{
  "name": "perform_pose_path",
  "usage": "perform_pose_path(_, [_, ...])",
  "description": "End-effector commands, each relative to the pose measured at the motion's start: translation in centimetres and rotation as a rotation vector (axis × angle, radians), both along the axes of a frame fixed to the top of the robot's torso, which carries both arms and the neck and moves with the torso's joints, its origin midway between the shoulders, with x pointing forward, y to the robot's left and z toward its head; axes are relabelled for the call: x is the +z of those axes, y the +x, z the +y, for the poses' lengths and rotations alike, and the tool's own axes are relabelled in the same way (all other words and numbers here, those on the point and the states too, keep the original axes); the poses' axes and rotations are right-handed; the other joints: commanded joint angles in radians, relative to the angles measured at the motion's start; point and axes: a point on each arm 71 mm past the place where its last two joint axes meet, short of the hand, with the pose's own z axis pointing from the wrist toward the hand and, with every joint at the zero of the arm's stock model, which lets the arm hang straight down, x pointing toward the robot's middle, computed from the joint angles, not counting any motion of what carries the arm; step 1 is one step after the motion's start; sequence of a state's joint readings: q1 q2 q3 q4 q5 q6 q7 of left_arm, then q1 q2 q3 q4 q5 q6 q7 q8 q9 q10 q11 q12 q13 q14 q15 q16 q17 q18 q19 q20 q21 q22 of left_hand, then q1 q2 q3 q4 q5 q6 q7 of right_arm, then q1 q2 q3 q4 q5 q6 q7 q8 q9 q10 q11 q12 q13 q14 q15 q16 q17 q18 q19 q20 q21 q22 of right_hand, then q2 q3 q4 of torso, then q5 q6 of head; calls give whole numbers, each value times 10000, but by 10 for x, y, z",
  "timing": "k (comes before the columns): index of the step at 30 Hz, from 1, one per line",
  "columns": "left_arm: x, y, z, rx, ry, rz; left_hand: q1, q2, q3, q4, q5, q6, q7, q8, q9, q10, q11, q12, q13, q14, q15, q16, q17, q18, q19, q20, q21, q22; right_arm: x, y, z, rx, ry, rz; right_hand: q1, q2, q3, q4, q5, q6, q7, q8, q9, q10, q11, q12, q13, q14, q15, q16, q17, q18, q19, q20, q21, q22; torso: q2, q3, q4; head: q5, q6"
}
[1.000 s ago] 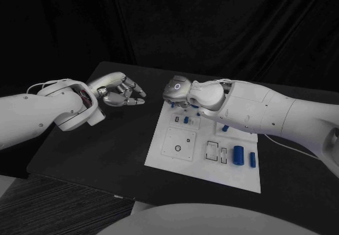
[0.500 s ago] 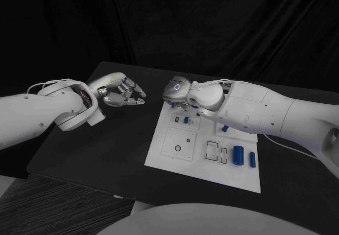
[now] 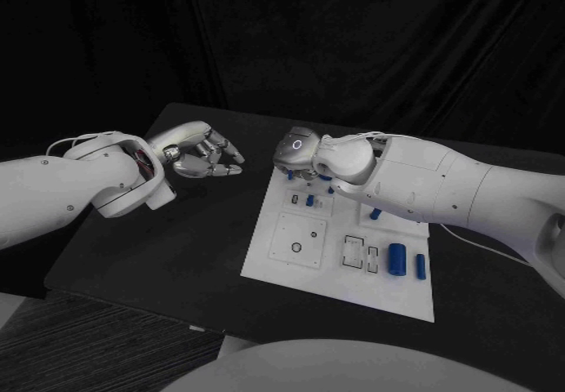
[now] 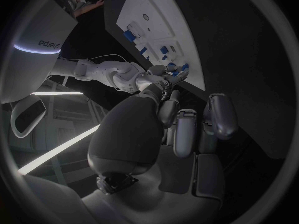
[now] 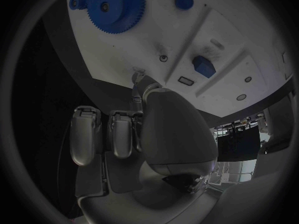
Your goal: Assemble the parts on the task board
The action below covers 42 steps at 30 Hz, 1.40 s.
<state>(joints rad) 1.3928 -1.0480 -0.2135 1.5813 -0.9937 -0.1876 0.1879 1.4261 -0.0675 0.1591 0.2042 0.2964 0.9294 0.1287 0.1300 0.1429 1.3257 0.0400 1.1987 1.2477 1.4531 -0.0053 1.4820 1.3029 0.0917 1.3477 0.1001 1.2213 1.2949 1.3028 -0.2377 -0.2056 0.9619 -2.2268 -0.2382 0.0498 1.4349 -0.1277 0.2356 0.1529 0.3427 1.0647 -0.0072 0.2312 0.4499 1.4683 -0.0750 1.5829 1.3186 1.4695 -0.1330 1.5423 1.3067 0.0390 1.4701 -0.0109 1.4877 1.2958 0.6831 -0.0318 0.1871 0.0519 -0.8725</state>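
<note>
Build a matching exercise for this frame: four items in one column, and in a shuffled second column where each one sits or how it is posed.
Items:
1. silver left hand
2. silver right hand
3. large blue cylinder
4. blue toothed gear

Places or states:
A. lying on the white task board, near its right side
B. over the board's far end
C. off the board, above the black table, fingers curled, holding nothing
D. on the board, near its edge, right wrist view

Pairs: 1-C, 2-B, 3-A, 4-D

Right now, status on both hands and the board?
Left hand curled, empty, off the task board. Right hand over its far end, hold unclear. Nothing blocking.
</note>
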Motion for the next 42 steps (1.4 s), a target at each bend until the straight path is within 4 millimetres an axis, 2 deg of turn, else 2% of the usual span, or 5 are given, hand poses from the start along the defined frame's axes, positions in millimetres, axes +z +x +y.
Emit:
perform_pose_path(1, [0, 0, -2, -162, 15, 88, 78, 80, 68, 137, 88, 123, -9, 177, -124, -11, 24, -120, -92, 394, -66, -109, 1678, -97, -7, 2, -102, 1669, -1, 1, -2, -169, 6, -70, -472, 268, 44, -5, -95, 142, -34, 303, 962, 1025, -2, -121, 2522, 975, 22, 209, 2459, -209, 601, 32, 139, 2512, -5, -2, -1, -2, -1])
perform_pose_path(13, [-1, 0, -1, -164, 67, 200, 93, 89, 78, 140, 79, 132, -10, 183, -125, -30, 24, -149, -120, 388, -68, -117, 1669, -91, -26, 0, -135, 1660, -1, 3, -6, -262, 34, -121, -483, 272, 41, -8, -100, 140, -37, 296, 965, 1025, -1, -121, 2522, 976, 23, 210, 2462, -211, 605, 32, 146, 2515, -9, -4, 1, 59, -1])
perform_pose_path(33, [-3, 0, -1, -177, 149, 366, 124, 101, 97, 145, 69, 150, -13, 194, -127, -57, 23, -181, -150, 363, -69, -147, 1636, -81, -56, -3, -187, 1645, -2, 4, -9, -365, -19, -90, -589, 310, 2, -41, -207, 124, -79, 228, 1000, 1025, -4, -121, 2522, 971, 34, 201, 2441, -203, 585, 24, 116, 2504, -23, -11, 4, 53, -1])
perform_pose_path(38, [-3, 0, -1, -175, 167, 403, 137, 103, 103, 143, 68, 153, -14, 197, -128, -60, 22, -182, -152, 367, -69, -141, 1642, -81, -54, -4, -186, 1646, -2, 3, -9, -360, -39, -66, -796, 360, -64, -120, -295, -179, -22, -132, 933, 1025, 14, -121, 2522, 960, 43, 181, 2395, -195, 562, 26, 84, 2493, -24, -10, 7, 49, -1])
perform_pose_path(42, [-4, 1, -1, -173, 180, 426, 153, 104, 110, 139, 68, 160, -16, 201, -128, -50, 21, -163, -138, 375, -70, -130, 1651, -85, -45, -5, -174, 1651, -2, 3, -8, -346, -54, -46, -815, 363, -68, -129, -301, -209, -22, -175, 918, 1025, 17, -121, 2522, 957, 46, 176, 2382, -194, 559, 26, 79, 2491, -24, -13, 1, 64, -1])
